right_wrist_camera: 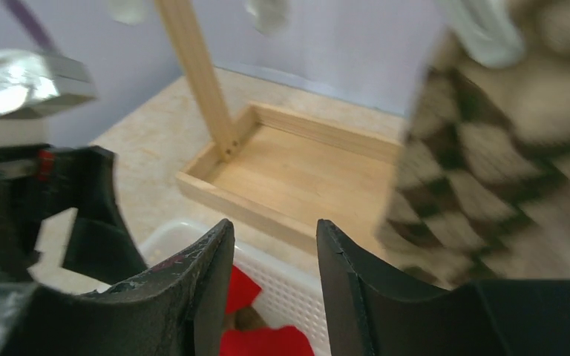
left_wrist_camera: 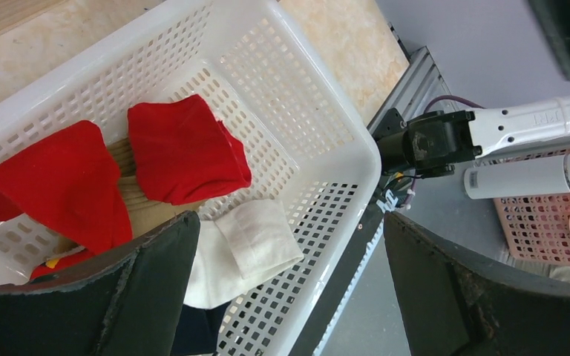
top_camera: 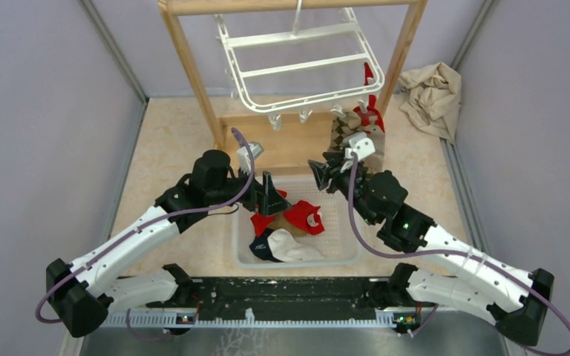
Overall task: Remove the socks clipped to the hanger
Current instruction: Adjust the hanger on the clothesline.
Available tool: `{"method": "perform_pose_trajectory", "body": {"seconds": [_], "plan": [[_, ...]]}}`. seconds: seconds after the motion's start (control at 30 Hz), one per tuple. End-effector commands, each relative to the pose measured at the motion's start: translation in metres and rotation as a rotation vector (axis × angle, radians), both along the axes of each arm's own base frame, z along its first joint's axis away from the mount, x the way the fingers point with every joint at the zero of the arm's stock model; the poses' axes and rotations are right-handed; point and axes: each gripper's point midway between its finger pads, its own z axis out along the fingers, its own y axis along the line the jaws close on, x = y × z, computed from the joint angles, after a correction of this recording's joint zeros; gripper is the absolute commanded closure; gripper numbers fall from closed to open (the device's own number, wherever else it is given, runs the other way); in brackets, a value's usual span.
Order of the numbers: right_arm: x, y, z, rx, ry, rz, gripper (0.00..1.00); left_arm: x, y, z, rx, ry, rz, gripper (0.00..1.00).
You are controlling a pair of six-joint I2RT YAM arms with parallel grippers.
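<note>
You have one hanger (top_camera: 300, 65) hung on one wooden frame (top_camera: 191, 67). Clipped to it you can count one patterned sock (top_camera: 344, 132) and two red pieces (top_camera: 372, 111), whether one sock or two is unclear. One white basket (left_wrist_camera: 297, 96) holds five: two red socks (left_wrist_camera: 182, 148), one tan sock (left_wrist_camera: 130, 189), one cream sock (left_wrist_camera: 249, 241), one navy sock (top_camera: 262, 251). One crumpled cloth (top_camera: 430, 96) lies apart.

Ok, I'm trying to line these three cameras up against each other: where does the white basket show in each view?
Top external: the white basket sits at lower centre.
Left wrist: it fills most of the upper left.
Right wrist: only its far corner shows at bottom centre.
Shared landmark: the red socks lying in it.
</note>
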Motion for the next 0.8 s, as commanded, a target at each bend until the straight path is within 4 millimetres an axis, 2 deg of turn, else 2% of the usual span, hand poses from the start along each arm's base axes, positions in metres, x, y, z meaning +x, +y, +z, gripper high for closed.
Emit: {"method": "perform_pose_trajectory", "body": {"seconds": [0.0, 0.17, 0.33, 0.5, 0.57, 0.77], "plan": [[0.01, -0.052, -0.028, 0.038, 0.087, -0.221, 0.53, 0.002, -0.004, 0.012, -0.03, -0.025, -0.002, 0.01], [0.027, -0.107, -0.054, 0.091, 0.167, -0.421, 0.5, 0.004, -0.006, 0.01, -0.025, -0.024, -0.003, 0.01], [0.053, -0.14, -0.071, 0.163, 0.23, -0.437, 0.48, 0.005, -0.008, 0.011, -0.026, -0.017, -0.011, 0.01], [0.08, -0.151, -0.085, 0.234, 0.247, -0.392, 0.47, 0.006, -0.009, 0.013, -0.025, -0.02, -0.011, 0.01], [0.089, -0.149, -0.09, 0.249, 0.244, -0.354, 0.47, 0.006, -0.009, 0.014, -0.023, -0.022, -0.01, 0.01], [0.113, -0.124, -0.092, 0.226, 0.161, -0.188, 0.47, 0.006, -0.008, 0.014, -0.017, -0.025, -0.011, 0.01]]}}
